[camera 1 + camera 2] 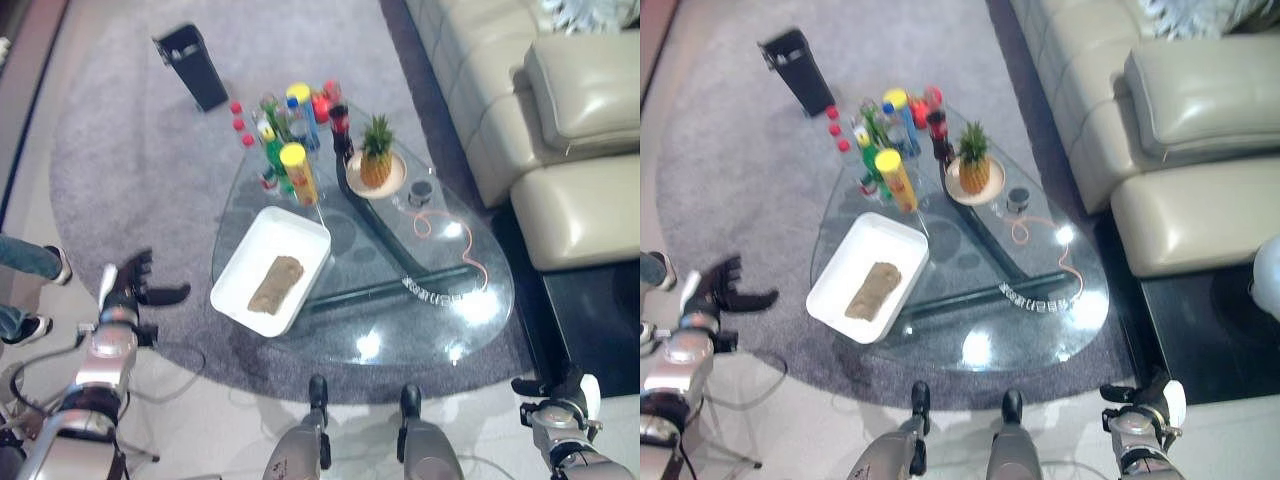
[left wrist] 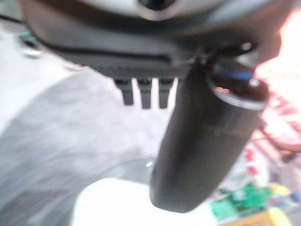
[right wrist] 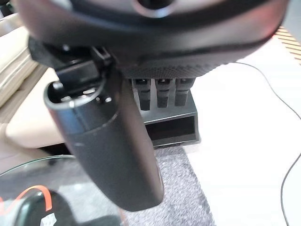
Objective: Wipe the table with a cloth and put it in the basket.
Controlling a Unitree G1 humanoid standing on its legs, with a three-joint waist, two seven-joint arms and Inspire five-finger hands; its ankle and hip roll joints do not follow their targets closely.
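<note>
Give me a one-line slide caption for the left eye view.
Brown cloth lying in the white basket on the glass table, both hands, left and right, open and off the table.

Glass table [image 1: 470, 310] bears white basket [image 1: 245, 268], bottles [image 1: 290, 135], pineapple plate [image 1: 378, 178].

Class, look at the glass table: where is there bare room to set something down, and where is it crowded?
Bare glass lies along the near edge of the table, between the white basket and the orange cord. The far end is crowded with bottles and the pineapple.
</note>
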